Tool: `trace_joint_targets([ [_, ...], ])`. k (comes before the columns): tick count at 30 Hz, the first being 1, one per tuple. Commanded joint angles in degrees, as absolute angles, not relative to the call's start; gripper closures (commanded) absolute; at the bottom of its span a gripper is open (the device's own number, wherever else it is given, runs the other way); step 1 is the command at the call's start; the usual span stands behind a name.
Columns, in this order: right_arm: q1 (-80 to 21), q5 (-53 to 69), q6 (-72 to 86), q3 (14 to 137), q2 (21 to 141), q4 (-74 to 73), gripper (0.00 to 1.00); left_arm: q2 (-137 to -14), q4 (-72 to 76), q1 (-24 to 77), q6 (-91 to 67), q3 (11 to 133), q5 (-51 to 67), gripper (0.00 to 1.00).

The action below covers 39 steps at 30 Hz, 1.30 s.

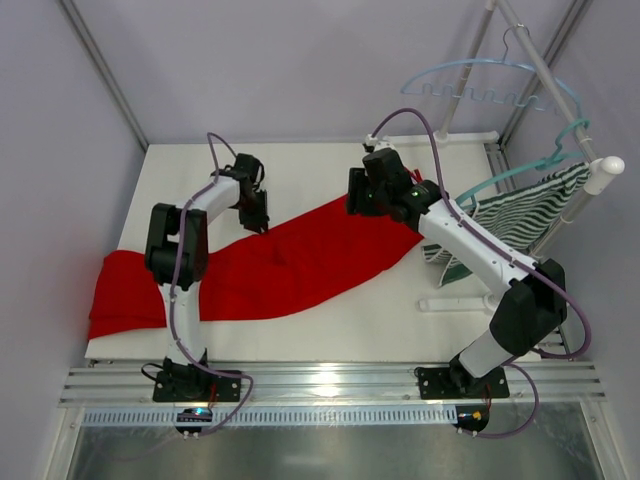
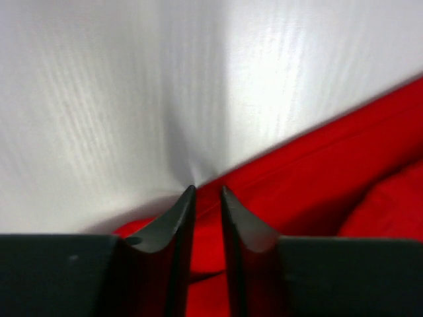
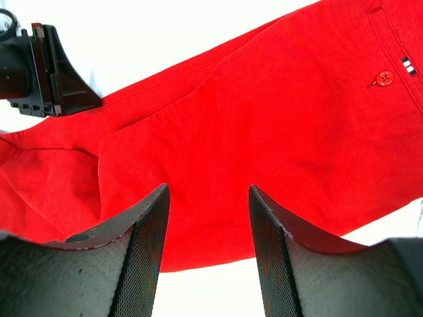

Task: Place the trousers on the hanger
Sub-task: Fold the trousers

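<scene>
While above trousers (image 3: 264, 119), right gripper (image 3: 207, 189) agape.

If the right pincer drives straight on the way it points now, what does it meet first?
Most likely the trousers: the right pincer, open, points at the red cloth. How far off is unclear.

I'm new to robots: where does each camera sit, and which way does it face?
Top: above, behind the arms, looking down at table, trousers, hanger; both arms show.
Left wrist: on the left arm, facing the trousers' edge; left gripper shows.
Right wrist: on the right arm, facing the trousers; open right gripper shows.
All share the trousers.
</scene>
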State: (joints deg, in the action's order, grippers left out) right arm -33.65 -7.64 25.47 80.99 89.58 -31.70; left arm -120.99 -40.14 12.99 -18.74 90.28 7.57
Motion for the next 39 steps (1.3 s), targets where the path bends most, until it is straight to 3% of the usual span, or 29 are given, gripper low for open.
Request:
trace_joint_targets([
  [1, -34.3, -8.9, 27.0, 82.6, 88.4, -31.6, 0.46, -122.8, -50.6, 13.3, -20.6, 86.7, -11.4, 0.79],
  [4, -34.9, -9.3, 27.9, 83.6, 90.2, -31.6, 0.46, -121.1, -50.5, 12.3, -23.1, 82.9, -14.8, 0.99],
  [10, -35.5, -22.4, 41.6, 95.8, 99.9, -42.7, 0.46, -115.9, -49.7, 10.9, -27.7, 78.1, -14.9, 0.99],
  [15, -36.5, -26.9, 50.8, 108.7, 114.7, -51.6, 0.46, -108.5, -45.7, 11.0, -32.4, 72.0, -12.0, 1.0],
  [18, -36.5, -27.9, 51.6, 118.2, 122.4, -53.5, 0.46, -105.1, -45.2, 12.0, -32.4, 70.6, -11.2, 0.71],
  [19, -36.5, -28.5, 51.8, 119.7, 123.9, -54.0, 0.46, -104.2, -45.3, 12.5, -32.3, 70.5, -11.8, 0.53],
  [22, -36.2, -31.3, 53.1, 123.5, 127.9, -53.7, 0.46, -100.3, -45.4, 14.8, -30.9, 71.5, -12.5, 0.39],
  [34, -31.3, -29.0, 52.7, 122.6, 133.9, -45.0, 0.46, -97.0, -42.5, 18.6, -27.7, 72.2, 6.5, 0.35],
  [39, -28.3, -27.0, 49.8, 123.3, 135.7, -41.5, 0.46, -97.5, -43.6, 19.2, -27.9, 72.1, 6.4, 0.36],
])
